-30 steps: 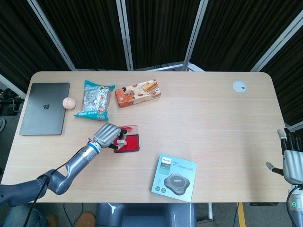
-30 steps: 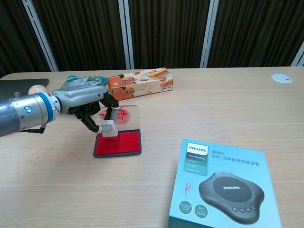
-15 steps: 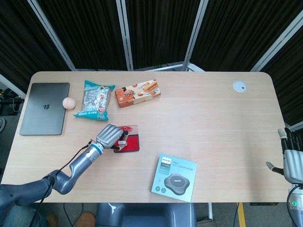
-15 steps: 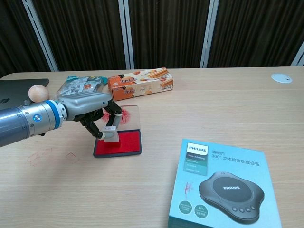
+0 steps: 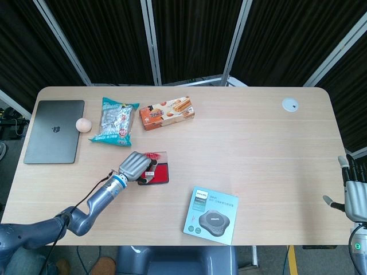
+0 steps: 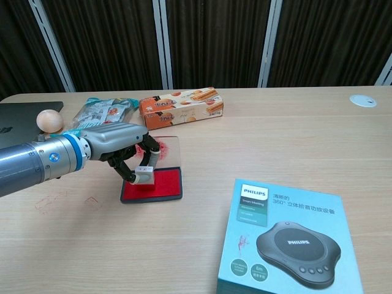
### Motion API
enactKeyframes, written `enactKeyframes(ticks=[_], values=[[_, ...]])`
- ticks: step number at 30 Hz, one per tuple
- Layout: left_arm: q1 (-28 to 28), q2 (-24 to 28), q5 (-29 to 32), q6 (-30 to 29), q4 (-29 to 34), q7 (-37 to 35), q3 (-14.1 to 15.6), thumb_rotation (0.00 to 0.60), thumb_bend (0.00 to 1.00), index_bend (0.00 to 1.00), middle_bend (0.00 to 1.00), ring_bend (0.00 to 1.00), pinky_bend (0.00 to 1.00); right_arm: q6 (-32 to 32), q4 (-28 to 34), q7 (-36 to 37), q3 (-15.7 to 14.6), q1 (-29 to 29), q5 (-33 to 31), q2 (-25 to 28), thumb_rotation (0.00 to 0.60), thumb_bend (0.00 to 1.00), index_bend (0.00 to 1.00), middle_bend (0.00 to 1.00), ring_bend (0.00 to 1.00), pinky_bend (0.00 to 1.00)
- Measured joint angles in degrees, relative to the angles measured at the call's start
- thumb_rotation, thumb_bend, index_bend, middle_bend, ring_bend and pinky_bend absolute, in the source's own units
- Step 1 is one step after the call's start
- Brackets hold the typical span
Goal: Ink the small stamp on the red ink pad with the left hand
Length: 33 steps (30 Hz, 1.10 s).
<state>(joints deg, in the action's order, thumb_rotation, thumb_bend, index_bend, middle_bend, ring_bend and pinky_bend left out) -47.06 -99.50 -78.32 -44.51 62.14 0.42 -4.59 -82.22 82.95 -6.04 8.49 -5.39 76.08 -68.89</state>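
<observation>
My left hand (image 6: 119, 147) (image 5: 136, 166) pinches the small white stamp (image 6: 146, 174) and holds it down on the red ink pad (image 6: 160, 185) (image 5: 159, 173), at the pad's left part. The stamp's base touches the red surface. The pad's clear lid (image 6: 168, 150), smeared with red ink, lies open behind it. In the head view the stamp shows between the fingers. My right hand (image 5: 355, 192) hangs off the table's right edge with its fingers apart and holds nothing.
A Philips speaker box (image 6: 288, 236) lies to the right of the pad. Behind the pad are an orange biscuit box (image 6: 180, 102), a teal snack bag (image 5: 115, 120), a peach-coloured ball (image 5: 84, 124) and a grey laptop (image 5: 53, 131).
My left hand has lowered the stamp from just above the pad onto its red surface. The right hand has stayed still.
</observation>
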Motion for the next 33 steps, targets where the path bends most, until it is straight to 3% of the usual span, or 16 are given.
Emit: enactKeyframes(ticks=[19,33], values=[[0.3,0.2,0.0,-0.7,-0.1,-0.9,-0.2,0.6,0.46,0.63,0.58,0.88,0.91,0.0,0.0,0.1,0.0,0.0,-0.2,0.0,0.6,0.0,0.0,0.0,0.0,0.0],[1.4,8.3,-0.7,-3.2,8.8,-4.2,-1.2,0.6,0.46,0.63,0.58,0.88,0.91,-0.1,0.4,-0.1,-0.2,0.0,0.1,0.0,0.6,0.0,0.0,0.0,0.0,0.0]])
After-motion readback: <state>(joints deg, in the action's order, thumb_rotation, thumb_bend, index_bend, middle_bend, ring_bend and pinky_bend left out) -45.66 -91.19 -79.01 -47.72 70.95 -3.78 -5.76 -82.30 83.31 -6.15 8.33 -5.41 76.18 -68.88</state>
